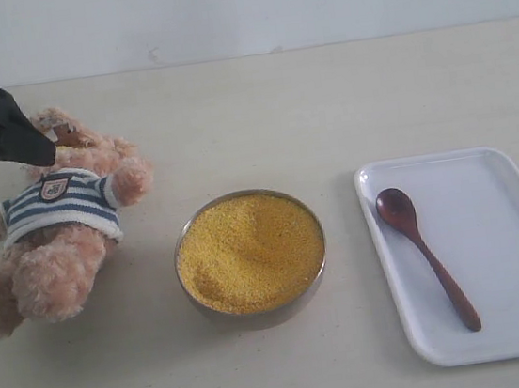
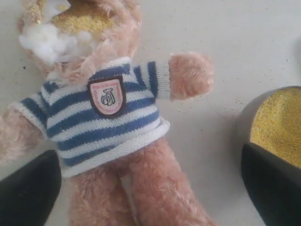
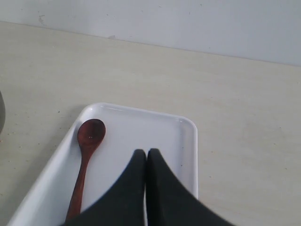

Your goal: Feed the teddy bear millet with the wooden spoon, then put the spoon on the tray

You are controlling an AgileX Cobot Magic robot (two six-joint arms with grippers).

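Observation:
The teddy bear lies on its back at the left of the table, striped shirt and badge facing up; yellow grains sit on its muzzle. My left gripper hovers over the bear's head, open, its black fingers wide on either side of the bear's legs and holding nothing. The millet fills the metal bowl in the middle. The wooden spoon lies on the white tray at the right. My right gripper is shut and empty above the tray, beside the spoon.
A pale wall runs along the back of the table. The bowl's rim is close to the bear's outstretched arm. Loose grains are scattered on the tabletop between the bear and the bowl.

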